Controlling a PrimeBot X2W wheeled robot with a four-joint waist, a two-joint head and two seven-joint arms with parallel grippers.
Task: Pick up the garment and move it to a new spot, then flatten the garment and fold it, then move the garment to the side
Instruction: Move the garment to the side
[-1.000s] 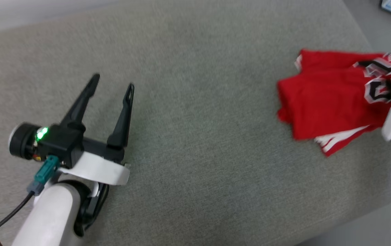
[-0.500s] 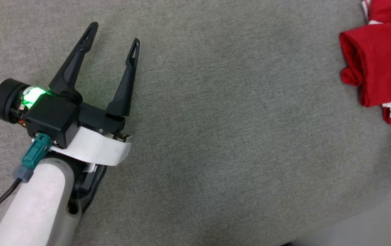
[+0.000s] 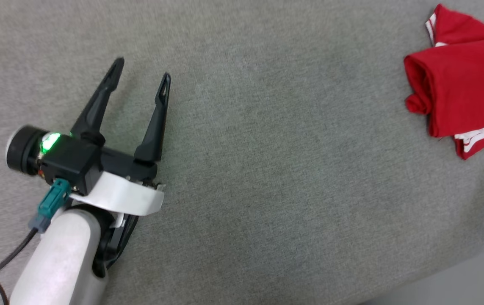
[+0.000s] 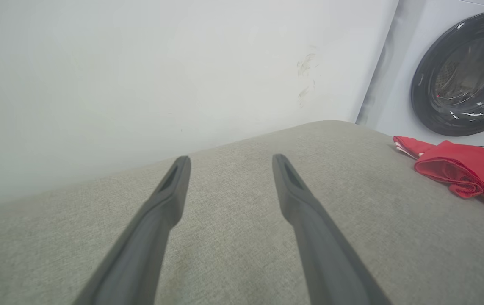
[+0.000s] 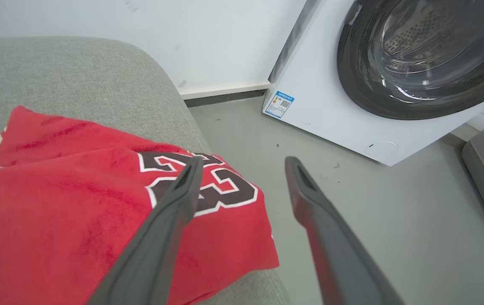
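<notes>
Fingers (image 3: 98, 99) spread on left gripper (image 3: 142, 70) and right gripper (image 5: 244, 163); folded jersey (image 3: 462, 97), 2 o'clock, at cushion (image 3: 267, 169) edge, may slide off if nudged.

Garment (image 5: 55, 212): you see red, a black "23" outlined white, and red-white striped trim.
Cushion (image 3: 267, 169): plain grey weave.
Washing machine (image 5: 309, 97): white, dark door.
Left gripper (image 3: 142, 70): black, with a green light (image 3: 50, 142).

The right pincer (image 5: 242, 161) gapes over the garment (image 5: 55, 212).
</notes>
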